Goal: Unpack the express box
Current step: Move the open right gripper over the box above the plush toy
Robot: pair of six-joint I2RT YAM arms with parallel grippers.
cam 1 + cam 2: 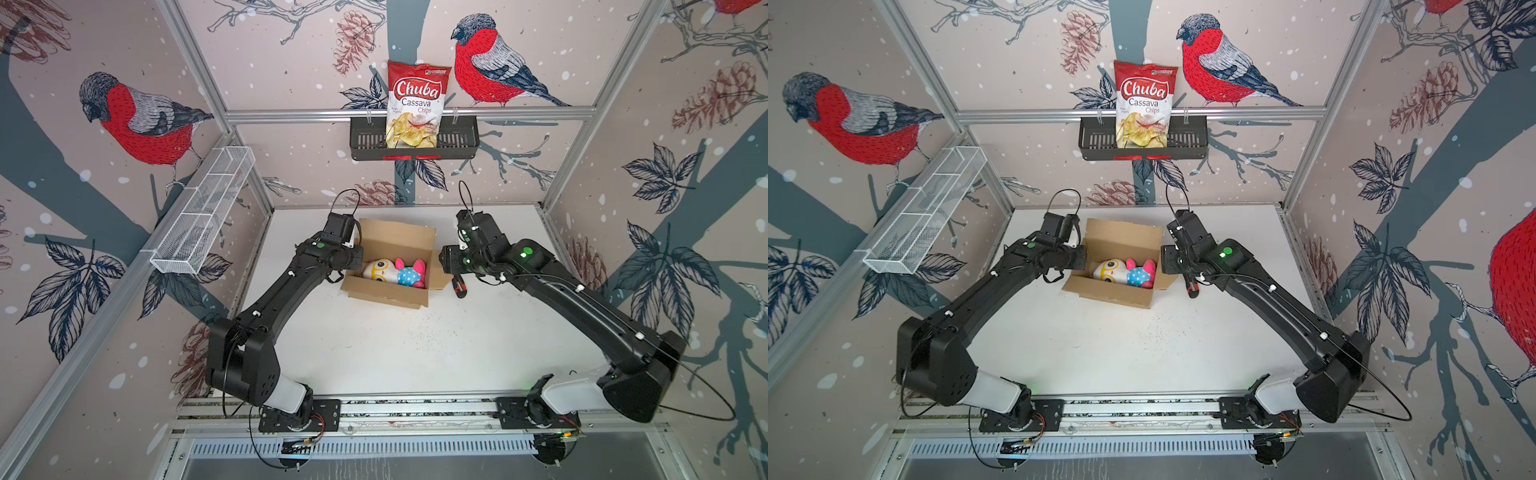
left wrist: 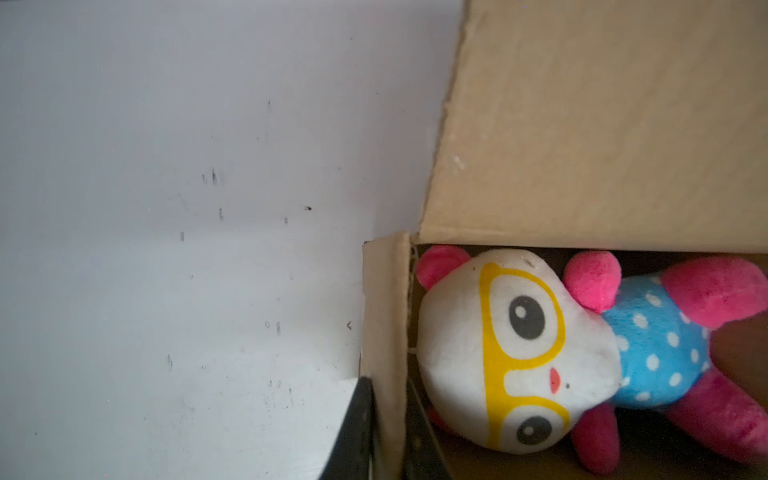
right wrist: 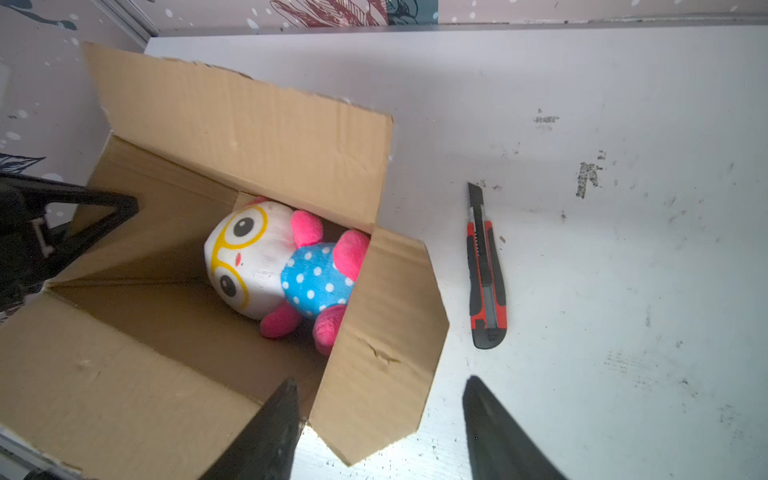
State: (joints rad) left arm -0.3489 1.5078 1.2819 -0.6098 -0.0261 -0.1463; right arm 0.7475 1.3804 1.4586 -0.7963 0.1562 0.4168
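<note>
- Nearest the bases, the front of the white desk (image 1: 395, 353) lies bare but for scuffs. That leaves room to set down whatever comes out.
- Both arms reach forward from there and meet at the express box (image 1: 386, 293). It sits on the desk toward the far middle, between the two wrists, its top open and its flaps folded outward.
- The left jaws are closed on the short end flap (image 2: 384, 311) on their side. In the left wrist view one dark finger (image 2: 357, 432) lies against the flap's outer face, and another shows on its inner face. I judge this pinch steadies the light carton and holds that flap clear of the opening.
- The right jaws stand open, gripping nothing. One finger (image 3: 274, 424) hangs over the box's inside and the other over the desk, with the opposite end flap (image 3: 382, 332) between them. That looks like a line-up to pinch it, though a reach for the contents is as likely.
- Inside lies a plush toy (image 1: 395, 272), its white head toward the left arm and its pink limbs and blue dotted body toward the right. It is not yet out, so the unpacking seems roughly midway.
- A red and black utility knife (image 3: 484, 270) lies on the desk just beside the box on the right, free of either arm. It is probably set aside as done with.
- The far long flap (image 1: 395, 235) stands up behind the toy.
- Farthest off, a black wall basket (image 1: 457, 141) holds a chips bag (image 1: 417, 99), and a white wire basket (image 1: 203, 212) hangs on the left wall.
</note>
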